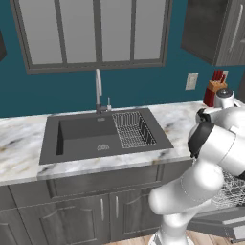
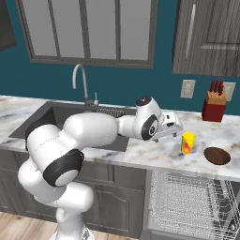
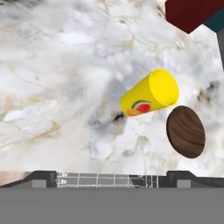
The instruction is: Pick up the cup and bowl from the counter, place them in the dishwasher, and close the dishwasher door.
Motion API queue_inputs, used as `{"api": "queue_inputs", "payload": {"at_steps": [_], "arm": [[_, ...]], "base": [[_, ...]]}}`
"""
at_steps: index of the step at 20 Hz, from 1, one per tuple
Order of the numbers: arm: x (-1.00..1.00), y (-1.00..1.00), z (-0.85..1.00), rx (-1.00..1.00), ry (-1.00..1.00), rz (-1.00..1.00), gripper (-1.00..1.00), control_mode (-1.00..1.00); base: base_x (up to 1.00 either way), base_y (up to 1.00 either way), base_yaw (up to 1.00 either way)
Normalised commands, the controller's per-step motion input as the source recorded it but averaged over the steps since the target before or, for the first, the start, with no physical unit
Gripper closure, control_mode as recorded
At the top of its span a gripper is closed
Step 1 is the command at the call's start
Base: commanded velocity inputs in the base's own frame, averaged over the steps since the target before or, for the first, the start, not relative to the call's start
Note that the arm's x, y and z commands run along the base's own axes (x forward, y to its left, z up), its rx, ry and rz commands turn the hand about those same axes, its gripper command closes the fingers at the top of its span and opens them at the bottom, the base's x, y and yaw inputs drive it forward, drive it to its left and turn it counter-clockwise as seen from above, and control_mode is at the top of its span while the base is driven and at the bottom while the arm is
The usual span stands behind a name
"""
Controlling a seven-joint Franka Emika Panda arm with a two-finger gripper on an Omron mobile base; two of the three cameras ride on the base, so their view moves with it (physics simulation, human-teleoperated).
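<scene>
A: What does the figure show, from largest to smallest?
B: The marble counter (image 2: 154,154) with the sink (image 1: 91,134) at its left; the open dishwasher (image 2: 187,206) below, rack pulled out; the red knife block (image 2: 214,108) far right by the wall; the brown bowl (image 2: 217,155) near the front edge; the yellow cup (image 2: 188,142) upright just left of the bowl, apart from it.
A: What could go wrong?
B: The bowl sits close beside the cup, so a wide finger may nudge it; a descent off-centre may tip the cup toward the edge.
A: And the arm?
B: It reaches rightward over the counter, wrist bent down; the gripper (image 2: 174,127) hangs just left of the cup, jaws wide, holding nothing.
</scene>
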Motion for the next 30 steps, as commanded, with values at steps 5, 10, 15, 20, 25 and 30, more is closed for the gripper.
{"api": "queue_inputs", "payload": {"at_steps": [5,10,15,20,25,30], "arm": [[0.00,-0.18,-0.08,0.00,0.00,0.00,-1.00,-1.00],[0.05,-0.19,-0.01,0.00,0.00,0.00,-1.00,-1.00],[0.22,-0.15,0.00,0.00,0.00,0.00,-1.00,-1.00],[0.30,-0.11,-0.01,0.00,0.00,0.00,-1.00,-1.00],[0.19,-0.12,-0.11,0.00,0.00,0.00,-1.00,-1.00],[0.22,-0.16,-0.11,0.00,0.00,0.00,-1.00,-1.00]], "base": [[0.00,0.00,0.00],[0.00,0.00,0.00],[0.00,0.00,0.00],[0.00,0.00,0.00],[0.00,0.00,0.00],[0.00,0.00,0.00]]}}
